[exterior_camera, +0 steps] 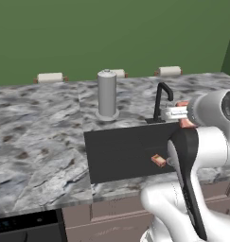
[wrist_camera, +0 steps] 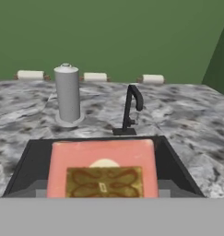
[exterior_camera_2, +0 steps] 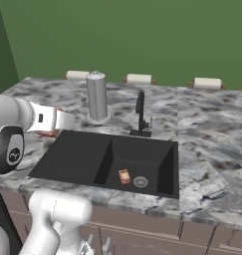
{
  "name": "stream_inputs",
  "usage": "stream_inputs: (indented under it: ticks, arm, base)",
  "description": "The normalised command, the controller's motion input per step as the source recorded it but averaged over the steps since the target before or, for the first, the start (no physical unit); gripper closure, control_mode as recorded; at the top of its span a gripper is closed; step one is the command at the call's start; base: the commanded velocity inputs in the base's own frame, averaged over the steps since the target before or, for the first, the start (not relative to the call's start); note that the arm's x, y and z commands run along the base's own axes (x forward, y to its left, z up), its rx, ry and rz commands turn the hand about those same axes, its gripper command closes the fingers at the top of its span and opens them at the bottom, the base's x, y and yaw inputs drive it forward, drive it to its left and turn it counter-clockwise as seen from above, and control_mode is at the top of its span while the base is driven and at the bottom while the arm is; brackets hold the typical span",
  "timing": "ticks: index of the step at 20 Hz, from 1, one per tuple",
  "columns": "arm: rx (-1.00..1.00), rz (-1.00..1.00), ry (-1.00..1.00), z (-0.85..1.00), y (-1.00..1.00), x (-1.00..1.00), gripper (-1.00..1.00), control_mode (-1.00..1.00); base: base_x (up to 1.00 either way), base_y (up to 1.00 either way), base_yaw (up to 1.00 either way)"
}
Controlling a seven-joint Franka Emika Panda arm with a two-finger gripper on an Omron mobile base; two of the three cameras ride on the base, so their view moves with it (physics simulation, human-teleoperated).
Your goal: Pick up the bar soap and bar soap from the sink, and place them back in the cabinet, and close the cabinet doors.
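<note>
Item: bar soap (wrist_camera: 102, 169), small, rigid, light, probably slick; clamped in gripper (exterior_camera: 183, 113) across its narrow sides. Second bar soap (exterior_camera_2: 124, 176) lay in sink (exterior_camera_2: 72, 157).

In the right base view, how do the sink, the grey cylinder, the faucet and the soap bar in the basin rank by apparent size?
Largest to smallest:
1. sink
2. grey cylinder
3. faucet
4. bar soap
The cylinder stands farther back than the faucet, so that ranking is safe.

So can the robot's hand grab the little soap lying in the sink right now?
Probably not yet. The gripper already seems to hold one bar soap, so it looks full. The way down to the other bar soap in the sink looks free.
</note>
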Motion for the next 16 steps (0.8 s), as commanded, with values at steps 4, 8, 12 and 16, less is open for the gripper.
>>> stream_inputs:
  ticks: [4,8,12,16]
  arm:
    - [0.0,0.08,0.0,0.0,0.0,0.0,1.0,-1.0]
    - [0.0,0.08,0.0,0.0,0.0,0.0,1.0,-1.0]
    - [0.0,0.06,0.0,0.0,0.0,0.0,1.0,-1.0]
    - [0.0,0.06,0.0,0.0,0.0,-0.01,1.0,-1.0]
  base:
    - [0.0,0.0,0.0]
    - [0.0,0.0,0.0]
    - [0.0,0.0,0.0]
    - [0.0,0.0,0.0]
